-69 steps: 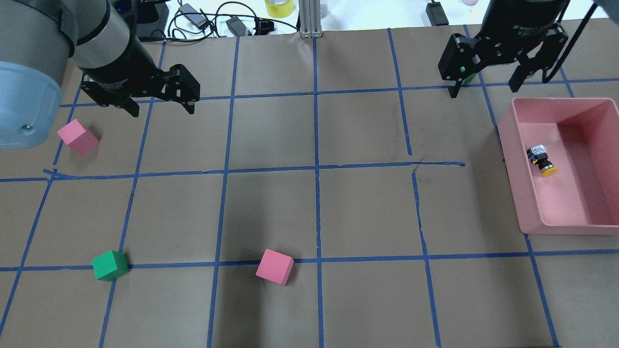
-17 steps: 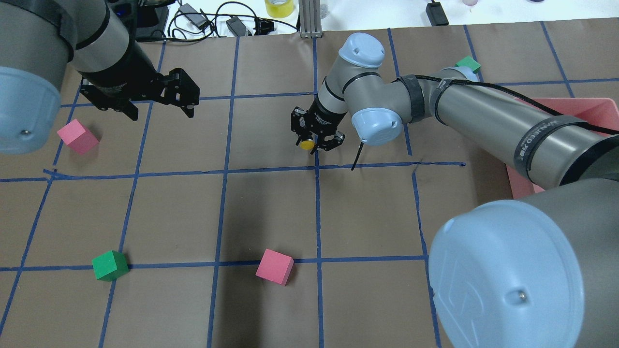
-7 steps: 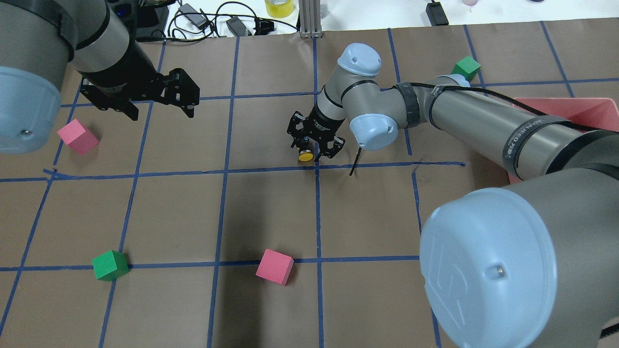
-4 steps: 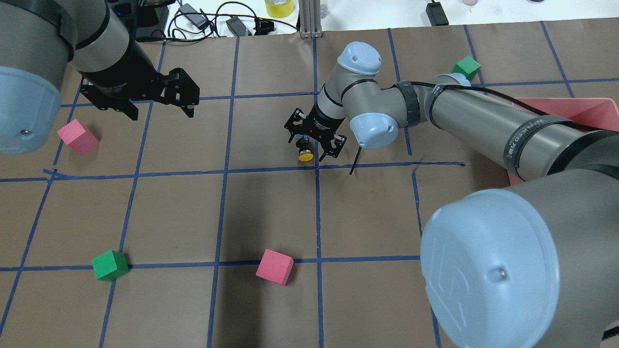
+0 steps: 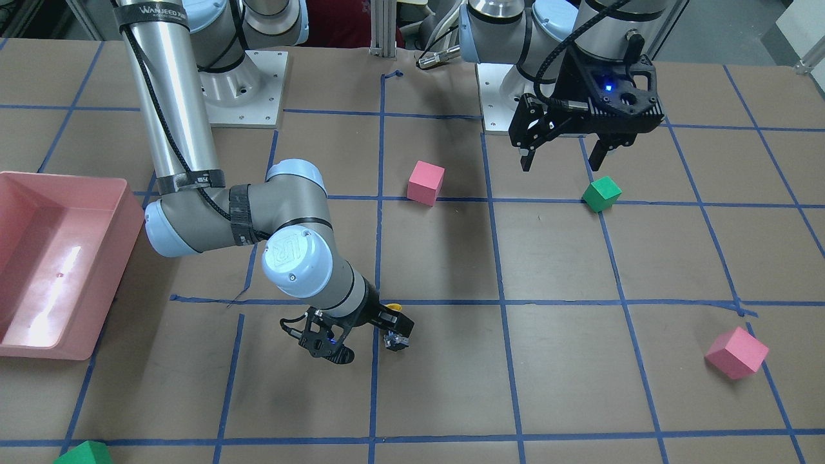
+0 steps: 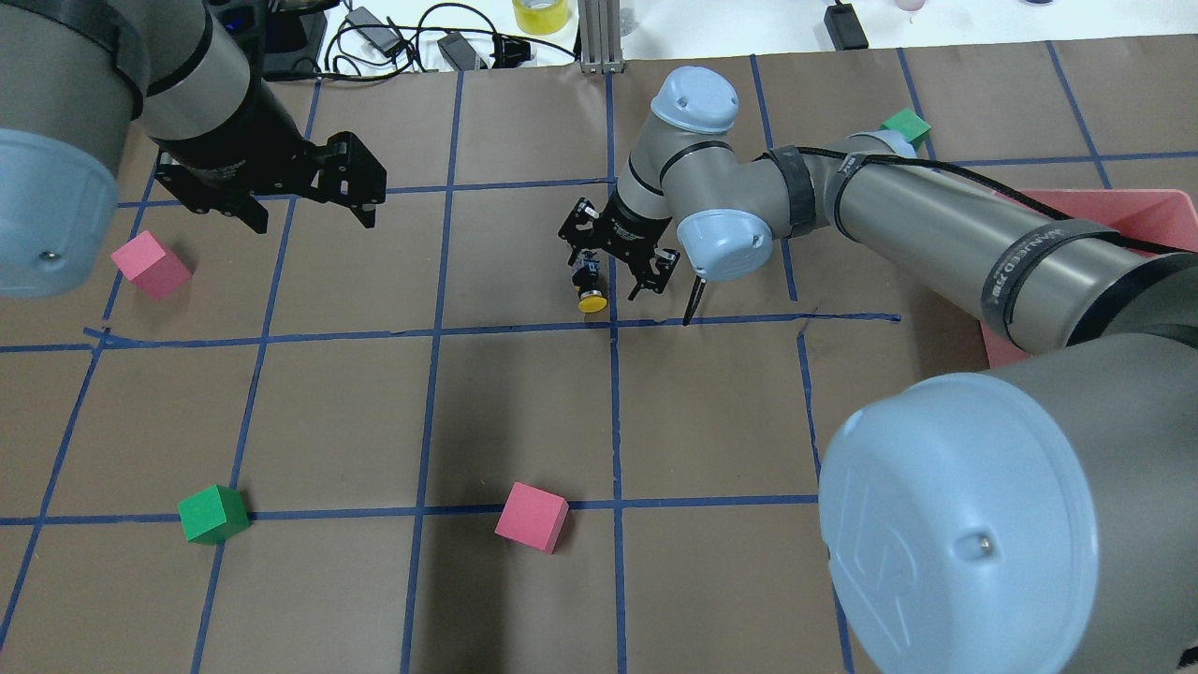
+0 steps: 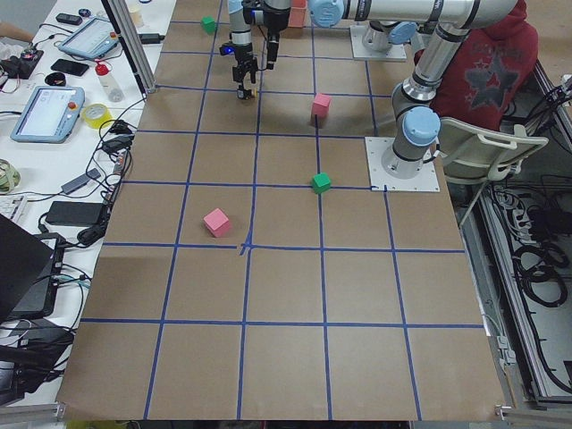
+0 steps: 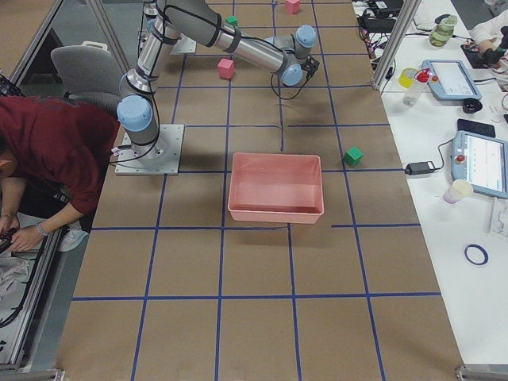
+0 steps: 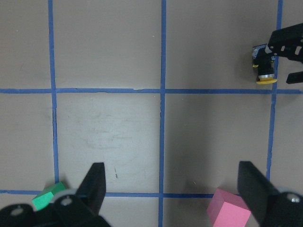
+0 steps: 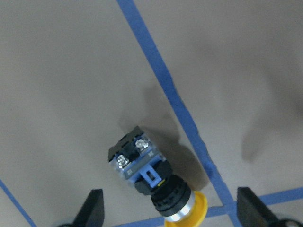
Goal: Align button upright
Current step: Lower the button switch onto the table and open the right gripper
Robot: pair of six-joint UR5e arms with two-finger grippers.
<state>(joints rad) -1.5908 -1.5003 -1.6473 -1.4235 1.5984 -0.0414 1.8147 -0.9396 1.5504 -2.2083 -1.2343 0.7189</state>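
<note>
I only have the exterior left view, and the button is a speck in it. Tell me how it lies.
Observer: The button lies on its side on the paper, not upright. Its yellow cap points toward a blue tape line.
Operator: Report the right fingers.
Observer: The right fingers are open, above the button, and neither touches it.
Operator: Now the left fingers.
Observer: The left fingers are open with nothing between them, over the paper and well away from the button.
</note>
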